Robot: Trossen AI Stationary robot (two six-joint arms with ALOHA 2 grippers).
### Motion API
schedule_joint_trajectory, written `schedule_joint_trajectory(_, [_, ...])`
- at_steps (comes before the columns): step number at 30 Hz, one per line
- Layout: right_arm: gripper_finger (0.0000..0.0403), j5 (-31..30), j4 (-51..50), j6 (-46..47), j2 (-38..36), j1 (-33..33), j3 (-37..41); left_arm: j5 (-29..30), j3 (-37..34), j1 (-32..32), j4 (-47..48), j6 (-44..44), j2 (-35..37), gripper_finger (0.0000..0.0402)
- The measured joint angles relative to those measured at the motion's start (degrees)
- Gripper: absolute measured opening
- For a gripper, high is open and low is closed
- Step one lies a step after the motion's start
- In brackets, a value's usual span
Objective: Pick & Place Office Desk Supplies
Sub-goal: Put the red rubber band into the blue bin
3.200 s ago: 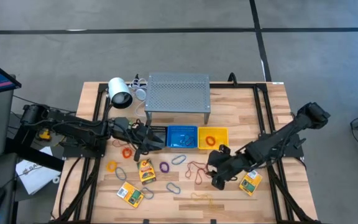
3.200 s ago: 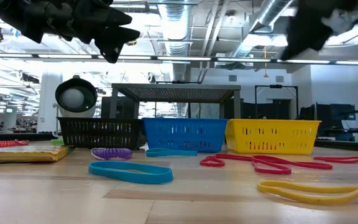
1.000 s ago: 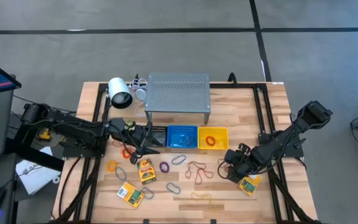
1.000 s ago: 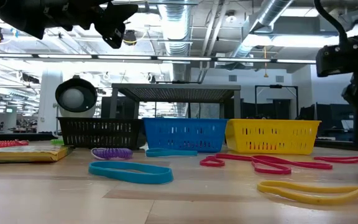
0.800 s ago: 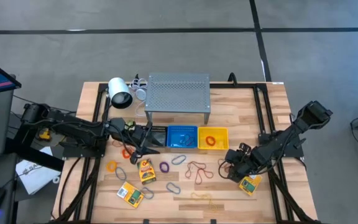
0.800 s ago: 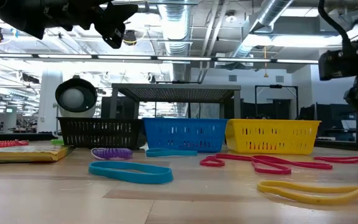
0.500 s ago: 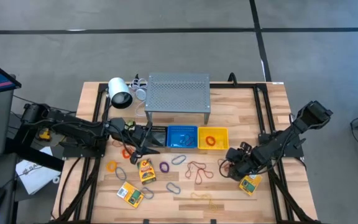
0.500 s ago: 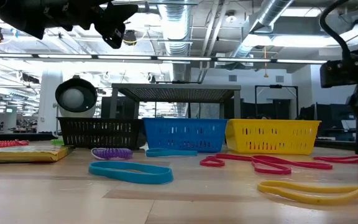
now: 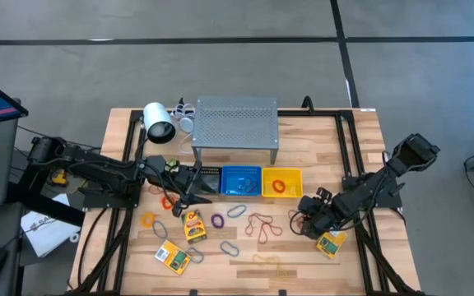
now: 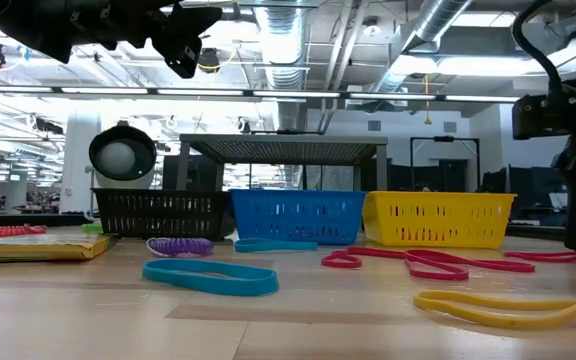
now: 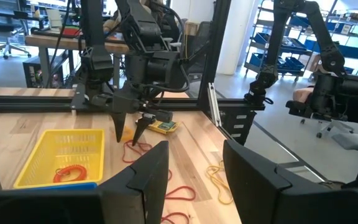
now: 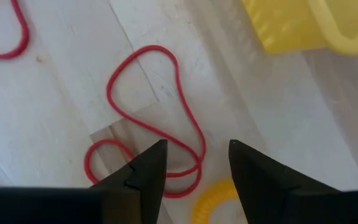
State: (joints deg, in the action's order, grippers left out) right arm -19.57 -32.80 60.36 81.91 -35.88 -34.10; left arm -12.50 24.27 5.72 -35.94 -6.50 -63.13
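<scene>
My right gripper (image 12: 194,171) points steeply down over a red band loop (image 12: 185,124) on the table in front of the yellow basket (image 9: 282,182). It is open, with a finger on either side of the loop's lower bend, and I cannot tell whether they touch it. A yellow-orange ring (image 12: 211,198) lies just beside that bend. In the left wrist view the right gripper (image 11: 128,129) has its tips close to the wood. My left gripper (image 9: 194,193) hangs open and level, high above the table by the black basket (image 9: 208,175), with nothing between its fingers (image 11: 194,168).
Black, blue (image 9: 241,182) and yellow baskets stand in a row before the grey shelf (image 9: 235,122), with the white lamp (image 9: 159,123) at the back left. Crayon packs (image 9: 193,226) (image 9: 332,243) and coloured bands (image 9: 259,224) are scattered over the near half.
In the low view my right gripper has sunk a long way toward the table at the red band. My left arm has risen slightly.
</scene>
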Motion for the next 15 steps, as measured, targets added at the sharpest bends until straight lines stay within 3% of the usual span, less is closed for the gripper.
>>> schedule_joint_trajectory(15, [0.0106, 0.7, 3.8, 0.1, -0.2, 0.0, 2.4, 0.0, 0.0, 0.0, 0.3, 0.0, 0.0, 0.0149])
